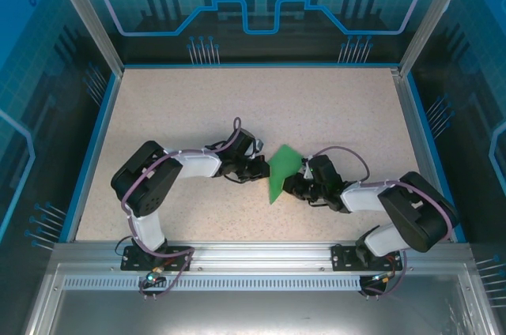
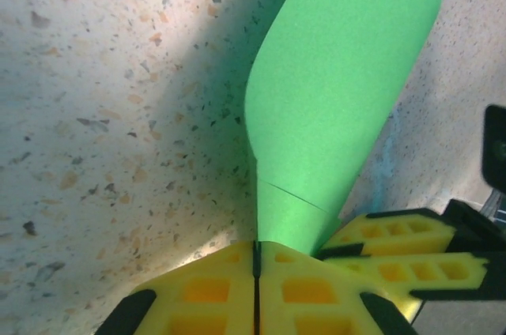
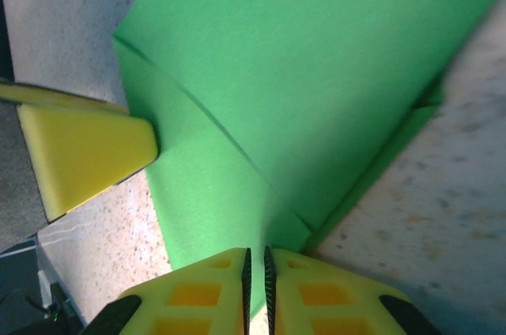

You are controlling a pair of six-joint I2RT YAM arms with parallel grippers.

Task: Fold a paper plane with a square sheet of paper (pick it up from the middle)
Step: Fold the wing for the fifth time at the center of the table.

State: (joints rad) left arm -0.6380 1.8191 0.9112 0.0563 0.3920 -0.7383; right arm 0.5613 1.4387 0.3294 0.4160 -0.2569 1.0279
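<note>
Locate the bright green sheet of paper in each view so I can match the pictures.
Top external: the bright green sheet of paper sits mid-table, between the left end effector and the right end effector.
Left wrist: it rises from bottom centre to top right.
Right wrist: it spreads across the top and centre.
Shared landmark: the speckled beige tabletop beneath it.

Worktop [image 1: 198, 98]: carries the sheet of paper [image 1: 281, 171] near its centre.
Left gripper [image 1: 257, 167]: at the sheet's left side, with the sheet's edge pinched between its jaws.
Right gripper [image 1: 291, 185]: at the sheet's right side, slightly nearer the arm bases, with the sheet's edge between its jaws.
The grippers lie close together, with the sheet between them. Both arm bases are at the near edge.
</note>
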